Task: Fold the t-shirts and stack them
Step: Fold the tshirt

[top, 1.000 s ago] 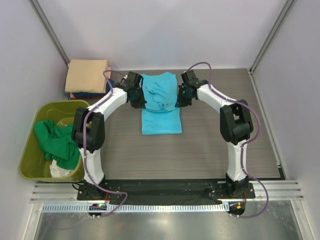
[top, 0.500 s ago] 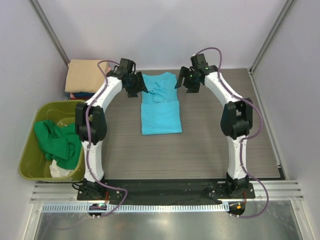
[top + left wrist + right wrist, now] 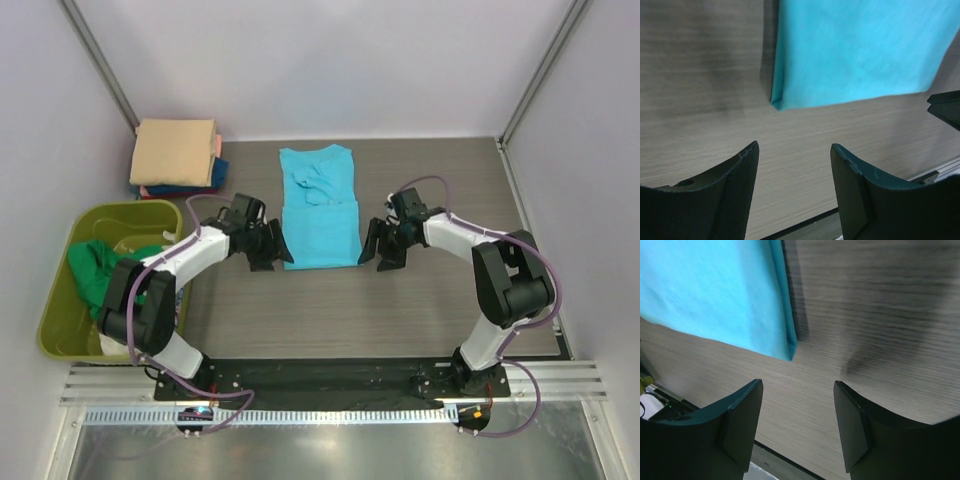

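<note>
A turquoise t-shirt [image 3: 318, 205] lies flat on the table as a long narrow strip, sleeves folded onto its far half. My left gripper [image 3: 272, 248] stands open just off its near left corner, and my right gripper [image 3: 378, 248] stands open just off its near right corner. In the left wrist view the shirt [image 3: 860, 50] ends a little ahead of the open left gripper [image 3: 795, 150], with bare table between the fingers. The right wrist view shows the same: the shirt's corner [image 3: 789, 352] is just ahead of the open right gripper [image 3: 798, 387]. Neither gripper touches cloth.
A stack of folded shirts, tan on top [image 3: 175, 152], sits at the back left. An olive-yellow bin [image 3: 60, 300] at the left holds a crumpled green shirt [image 3: 115, 280] and some white cloth [image 3: 120, 343]. Metal rails [image 3: 330, 385] run along the near edge.
Both grippers were shut on the shirt's hem, folding it up to the middle, then opened and let go. They have moved back toward me to the shirt's near corners.
</note>
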`<state>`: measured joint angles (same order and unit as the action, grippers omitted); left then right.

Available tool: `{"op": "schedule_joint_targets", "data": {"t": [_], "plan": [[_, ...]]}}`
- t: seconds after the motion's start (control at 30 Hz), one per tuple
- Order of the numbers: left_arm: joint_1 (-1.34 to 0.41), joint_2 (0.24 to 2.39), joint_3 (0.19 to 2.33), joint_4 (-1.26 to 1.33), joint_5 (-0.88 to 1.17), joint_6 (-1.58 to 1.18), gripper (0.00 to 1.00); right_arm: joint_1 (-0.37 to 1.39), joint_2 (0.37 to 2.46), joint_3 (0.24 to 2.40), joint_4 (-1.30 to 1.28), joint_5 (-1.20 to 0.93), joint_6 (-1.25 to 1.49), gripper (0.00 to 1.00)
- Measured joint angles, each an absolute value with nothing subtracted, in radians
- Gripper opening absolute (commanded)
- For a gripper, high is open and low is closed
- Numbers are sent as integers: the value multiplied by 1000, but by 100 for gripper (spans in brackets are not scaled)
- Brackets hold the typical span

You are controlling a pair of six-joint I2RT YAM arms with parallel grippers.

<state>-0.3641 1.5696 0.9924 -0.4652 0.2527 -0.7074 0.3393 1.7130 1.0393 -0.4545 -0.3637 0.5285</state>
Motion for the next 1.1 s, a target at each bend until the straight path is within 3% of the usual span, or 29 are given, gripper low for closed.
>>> {"op": "schedule_joint_targets", "data": {"t": [0.3,0.7,0.97,1.1], "plan": [[-380,1551,825,-325,262,-752,59,350,1736,978,-335,-408,544,57],[-379,1596,806,-205,259,-762,53,350,1794,1004,-278,-452,552,50],[-379,1623,806,-139,258,-779,45,350,1806,1005,-262,-459,551,44],[-379,1634,805,-122,250,-781,30,350,1809,1005,-260,-457,550,40]]}}
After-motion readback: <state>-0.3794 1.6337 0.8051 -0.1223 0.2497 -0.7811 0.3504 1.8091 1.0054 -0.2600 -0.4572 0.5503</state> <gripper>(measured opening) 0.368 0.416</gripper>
